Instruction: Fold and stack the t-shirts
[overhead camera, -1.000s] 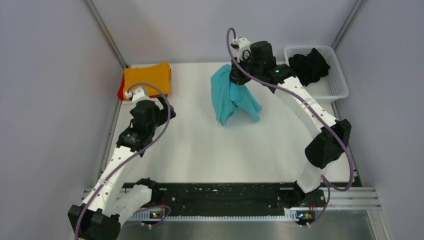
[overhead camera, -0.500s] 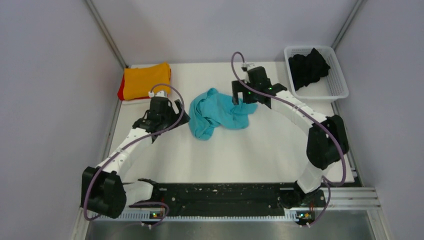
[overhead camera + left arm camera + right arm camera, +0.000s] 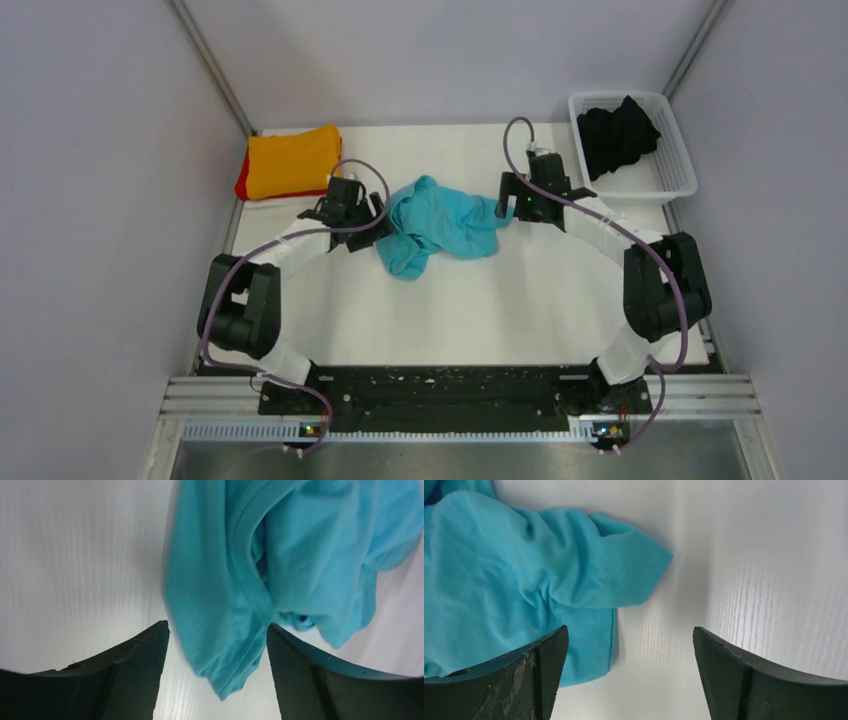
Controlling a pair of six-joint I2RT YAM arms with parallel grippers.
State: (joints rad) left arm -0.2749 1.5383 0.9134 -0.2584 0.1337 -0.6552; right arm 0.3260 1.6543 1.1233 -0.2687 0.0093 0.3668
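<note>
White tabletop [image 3: 470, 300] is filling both wrist views, and the turquoise shirt [image 3: 440, 225] is lying crumpled on it, right between my two grippers. The left gripper [image 3: 217, 627] is standing open, and a hemmed edge of the shirt is lying between its fingers and running on ahead of them. The right gripper [image 3: 630, 630] is gaping wide too, gripping nothing. A sleeve is lying just ahead and off toward one finger, with bare table between the tips. I'm judging the left better placed to pinch first.
</note>
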